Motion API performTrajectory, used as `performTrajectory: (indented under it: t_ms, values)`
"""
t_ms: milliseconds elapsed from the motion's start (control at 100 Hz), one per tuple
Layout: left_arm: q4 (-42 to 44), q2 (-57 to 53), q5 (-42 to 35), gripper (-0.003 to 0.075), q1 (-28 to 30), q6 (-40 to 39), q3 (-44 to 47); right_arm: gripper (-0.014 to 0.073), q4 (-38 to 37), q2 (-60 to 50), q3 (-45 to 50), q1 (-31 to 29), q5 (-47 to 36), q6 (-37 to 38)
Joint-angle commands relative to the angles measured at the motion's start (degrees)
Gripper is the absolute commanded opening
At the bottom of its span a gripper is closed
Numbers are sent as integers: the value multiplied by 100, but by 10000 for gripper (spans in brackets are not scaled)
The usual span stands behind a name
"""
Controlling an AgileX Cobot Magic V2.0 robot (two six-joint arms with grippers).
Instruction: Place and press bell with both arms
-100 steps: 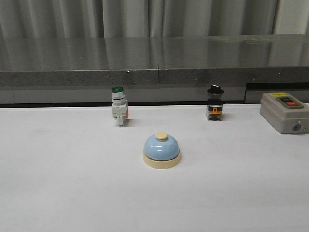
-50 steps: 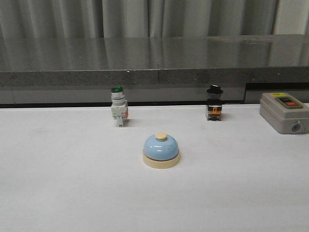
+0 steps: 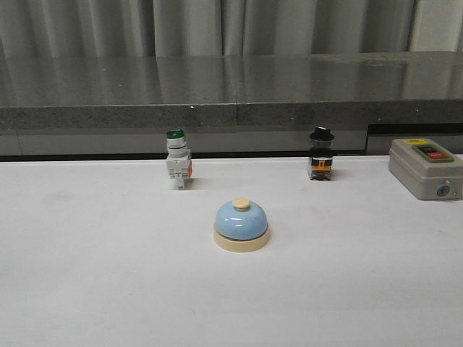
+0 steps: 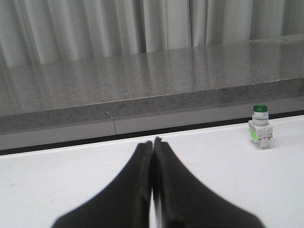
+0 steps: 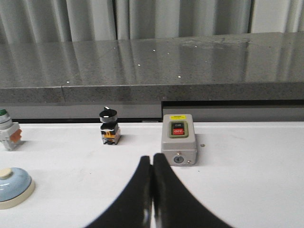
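The bell [image 3: 241,225], pale blue dome on a cream base with a cream button, stands upright on the white table near the middle of the front view. It also shows at the edge of the right wrist view as the bell [image 5: 14,186]. Neither arm appears in the front view. My left gripper [image 4: 152,140] is shut with nothing in it, well above bare table, and the bell is outside its view. My right gripper [image 5: 152,156] is shut and empty too, apart from the bell, pointing toward the grey box.
A green-capped white pushbutton [image 3: 178,158] stands behind the bell to the left, also seen as the pushbutton [image 4: 260,127]. A black-knobbed selector switch [image 3: 321,153] stands behind to the right. A grey box with red button [image 3: 426,168] sits at far right. A grey stone ledge [image 3: 231,108] runs along the back.
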Motion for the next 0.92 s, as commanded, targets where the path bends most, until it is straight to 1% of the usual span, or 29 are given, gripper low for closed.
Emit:
performTrajectory:
  t_ms: [0, 910]
  values:
    - [-56, -153, -508, -20, 2, -50, 230, -60, -61, -93, 22, -122, -751, -76]
    - [-56, -153, -508, -20, 2, -50, 230, -60, -61, -93, 10, -152, -754, -76]
